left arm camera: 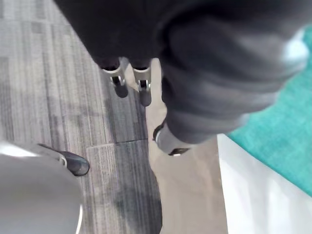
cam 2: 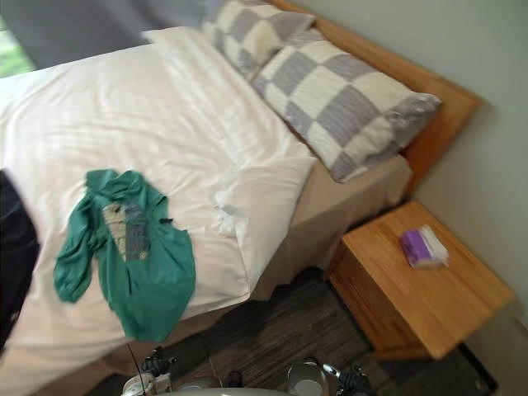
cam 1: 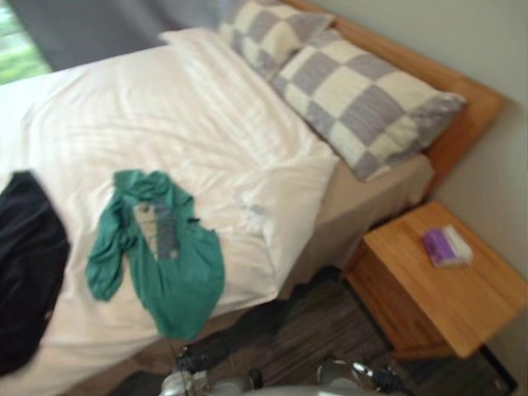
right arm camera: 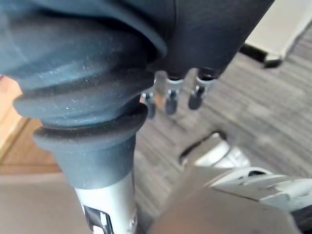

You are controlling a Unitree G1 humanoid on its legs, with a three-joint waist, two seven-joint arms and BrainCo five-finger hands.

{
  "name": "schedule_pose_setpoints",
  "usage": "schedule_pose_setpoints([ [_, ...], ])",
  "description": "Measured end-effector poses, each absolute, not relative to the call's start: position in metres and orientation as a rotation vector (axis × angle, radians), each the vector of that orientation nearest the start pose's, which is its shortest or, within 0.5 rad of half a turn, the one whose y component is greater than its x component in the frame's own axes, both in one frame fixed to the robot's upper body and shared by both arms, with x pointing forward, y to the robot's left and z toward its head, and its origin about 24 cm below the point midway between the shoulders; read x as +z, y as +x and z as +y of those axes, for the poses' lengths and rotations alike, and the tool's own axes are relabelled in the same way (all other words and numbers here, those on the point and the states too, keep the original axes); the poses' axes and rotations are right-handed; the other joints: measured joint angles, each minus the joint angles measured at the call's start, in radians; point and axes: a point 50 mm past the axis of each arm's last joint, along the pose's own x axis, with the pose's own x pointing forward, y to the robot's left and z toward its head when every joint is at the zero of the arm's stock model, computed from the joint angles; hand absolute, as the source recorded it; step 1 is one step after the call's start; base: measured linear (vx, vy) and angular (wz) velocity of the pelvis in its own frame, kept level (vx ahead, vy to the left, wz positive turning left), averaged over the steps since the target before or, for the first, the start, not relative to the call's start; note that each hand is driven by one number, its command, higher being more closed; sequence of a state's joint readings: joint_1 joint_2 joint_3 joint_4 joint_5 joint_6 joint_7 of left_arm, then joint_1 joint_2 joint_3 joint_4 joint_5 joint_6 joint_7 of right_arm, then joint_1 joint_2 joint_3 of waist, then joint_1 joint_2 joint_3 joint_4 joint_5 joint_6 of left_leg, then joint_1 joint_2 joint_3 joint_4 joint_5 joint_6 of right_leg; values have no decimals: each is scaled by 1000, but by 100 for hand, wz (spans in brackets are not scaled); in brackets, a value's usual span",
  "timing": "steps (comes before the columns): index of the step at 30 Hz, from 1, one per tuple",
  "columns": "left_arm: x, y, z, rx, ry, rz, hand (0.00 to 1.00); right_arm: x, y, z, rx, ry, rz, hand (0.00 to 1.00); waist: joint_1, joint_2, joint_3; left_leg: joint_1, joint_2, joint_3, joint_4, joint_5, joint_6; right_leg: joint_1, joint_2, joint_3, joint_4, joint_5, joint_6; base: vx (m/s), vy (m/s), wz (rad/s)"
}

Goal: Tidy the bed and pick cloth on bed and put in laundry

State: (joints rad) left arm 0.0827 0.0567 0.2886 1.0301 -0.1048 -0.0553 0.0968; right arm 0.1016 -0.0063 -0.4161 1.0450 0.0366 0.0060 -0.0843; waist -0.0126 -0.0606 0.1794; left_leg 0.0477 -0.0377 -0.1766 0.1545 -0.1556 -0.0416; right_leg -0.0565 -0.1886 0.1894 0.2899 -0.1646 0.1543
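Bed (cam 1: 371, 206): wooden frame with a headboard (cam 1: 462, 124) against the wall; a tan sheet shows bare along the side by the head end.
Floor (left arm camera: 58, 97): grey wood-look planks beside the bed.
Duvet (cam 1: 165, 107): white, spread over most of the bed, with its corner at the head end turned back and rumpled.
Curtain (cam 1: 99, 25): grey, hanging beyond the far side of the bed.
Pillows: two, in a grey and cream check, side by side along the head edge; one (cam 1: 363, 103) is at the near corner, the other (cam 1: 268, 33) further along.
Nightstand (cam 1: 429, 289): wooden, just beside the bed's near head corner.
Black garment (cam 1: 25, 264): crumpled on the duvet along the near side edge, toward the foot end.
Green garment (cam 1: 177, 272): the cloth to clear, lying flat on the duvet at the near side edge, between the black garment and the turned-back corner, apart from both hands; its lower end reaches the duvet's edge.
Left hand (left arm camera: 117, 80): hangs over the floor close to the bed's side; fingers (left arm camera: 142, 90) relaxed and loosely straight, holding nothing.
Right hand (right arm camera: 169, 100): hangs over the floor; fingers (right arm camera: 195, 97) relaxed, holding nothing.
Purple and white pack (cam 1: 445, 246): lies on the nightstand's top, near its wall-side edge.
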Motion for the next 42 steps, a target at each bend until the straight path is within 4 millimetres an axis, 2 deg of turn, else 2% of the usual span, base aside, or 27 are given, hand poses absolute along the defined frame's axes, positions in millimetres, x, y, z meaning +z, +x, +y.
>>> schedule_pose_setpoints([
  [1,-160,89,206,480,-175,1044,0,-164,68,-215,-533,178,1135,0,0,39,-12,-3,78,67,-8,19,-28,16,31,-63,-12,-3,-23,-26,-345,100],
  [2,-160,88,203,481,-186,1046,0,-163,69,-219,-533,167,1131,0,0,55,-11,1,102,75,-22,33,-50,24,46,-83,-14,-4,-31,-57,-411,104],
  [3,-160,88,201,492,-204,1040,0,-162,71,-221,-522,151,1127,0,2,69,-13,7,143,68,-69,71,-100,34,75,-122,-25,0,-51,-66,-291,58],
  [5,-161,85,199,503,-224,1042,0,-162,72,-221,-508,137,1124,0,6,76,-16,3,178,60,-116,113,-101,37,109,-154,-52,16,-77,-58,-204,45],
  [7,-161,87,198,504,-233,1037,0,-162,72,-220,-507,140,1127,0,0,76,-17,-22,191,108,-117,143,-89,42,111,-190,-65,24,-88,-35,-81,51],
  [8,-160,89,199,505,-232,1031,0,-163,69,-217,-509,146,1137,0,-5,58,-11,-37,199,250,-102,164,-66,46,91,-222,-68,26,-92,-64,-4,73],
  [9,-159,90,202,507,-227,1024,0,-164,65,-216,-513,150,1148,0,-9,51,-4,-52,211,394,-39,140,-33,53,71,-249,-70,27,-92,-72,15,71],
  [10,-159,91,203,507,-224,1021,0,-164,63,-216,-515,150,1151,0,-9,50,-4,-67,215,469,18,117,-17,57,62,-264,-70,27,-92,-81,72,58],
  [11,-159,91,202,501,-222,1022,0,-163,63,-220,-528,146,1147,0,-13,64,-2,-87,230,569,91,85,-8,68,47,-280,-67,21,-78,-48,61,38],
  [13,-160,90,201,491,-214,1031,0,-163,64,-224,-550,156,1139,0,-23,74,-11,-73,199,569,45,99,-1,73,25,-279,-77,20,-69,-43,119,22],
  [14,-160,89,203,484,-201,1038,0,-163,63,-224,-579,194,1132,0,-28,69,-15,-33,150,571,-70,143,4,80,6,-273,-112,36,-55,-42,181,7],
  [15,-160,88,203,480,-197,1044,0,-163,61,-224,-597,210,1131,0,-30,69,-14,-16,135,571,-118,163,5,84,2,-272,-128,41,-54,-46,198,9],
  [17,-162,84,203,477,-194,1067,0,-164,46,-229,-722,311,1133,0,-46,70,-14,36,90,554,-259,234,12,108,-8,-284,-166,58,-47,-25,125,33],
  [18,-162,83,205,479,-191,1069,0,-164,36,-232,-787,348,1133,0,-54,65,-17,38,85,545,-259,235,12,121,-13,-294,-177,58,-48,9,80,35],
  [20,-161,80,209,484,-179,1073,0,-162,32,-241,-858,367,1111,0,-55,56,-22,46,79,537,-260,234,12,141,-15,-296,-190,59,-49,20,41,12],
  [22,-161,76,216,495,-162,1078,0,-150,36,-268,-953,361,1007,0,-59,47,-24,52,76,539,-260,232,15,144,-18,-292,-192,61,-52,12,27,-3],
  [23,-160,74,220,502,-152,1080,0,-136,43,-293,-1016,321,917,0,-61,45,-24,50,74,539,-260,231,16,144,-19,-291,-193,61,-52,0,0,0],
  [24,-160,72,222,507,-149,1083,0,-128,47,-305,-1038,301,869,0,-62,45,-24,50,74,539,-260,231,17,143,-20,-290,-194,61,-52,0,0,0],
  [25,-161,66,225,515,-142,1094,0,-110,58,-328,-1075,245,770,0,-64,40,-22,49,73,540,-260,230,18,143,-21,-289,-196,60,-51,0,0,0],
  [27,-161,52,230,533,-125,1123,0,-52,91,-381,-1115,74,518,0,-80,39,-23,47,72,540,-260,228,19,144,-20,-290,-201,59,-50,30,9,3],
  [28,-162,49,231,535,-123,1129,0,-41,98,-389,-1120,42,472,0,-84,38,-23,46,72,539,-260,228,19,144,-20,-291,-202,59,-49,31,1,6],
  [31,-163,38,230,516,-102,1160,0,17,136,-421,-1115,-117,274,0,-84,32,-27,40,71,535,-260,229,19,144,-18,-299,-204,68,-44,42,-7,7],
  [32,-163,36,229,510,-99,1164,0,23,143,-422,-1103,-129,253,0,-84,31,-27,39,72,534,-260,229,20,143,-17,-299,-204,68,-44,50,-14,2],
  [35,-164,37,224,469,-79,1171,0,62,191,-419,-978,-280,146,0,-84,30,-28,36,71,526,-260,234,23,143,-16,-300,-205,76,-33,57,-13,-1],
  [36,-164,38,224,464,-75,1169,0,70,201,-417,-950,-307,126,0,-84,30,-27,36,71,525,-260,234,23,143,-16,-301,-205,76,-33,69,-10,2],
  [38,-163,39,224,457,-74,1161,0,92,232,-404,-857,-393,63,0,-84,30,-27,30,71,520,-260,234,23,142,-16,-308,-205,76,-33,53,-5,6],
  [42,-163,41,223,426,-63,1159,0,134,277,-371,-706,-497,-93,0,-82,38,-21,14,71,500,-259,238,19,137,-15,-327,-207,76,-33,16,-4,14],
])
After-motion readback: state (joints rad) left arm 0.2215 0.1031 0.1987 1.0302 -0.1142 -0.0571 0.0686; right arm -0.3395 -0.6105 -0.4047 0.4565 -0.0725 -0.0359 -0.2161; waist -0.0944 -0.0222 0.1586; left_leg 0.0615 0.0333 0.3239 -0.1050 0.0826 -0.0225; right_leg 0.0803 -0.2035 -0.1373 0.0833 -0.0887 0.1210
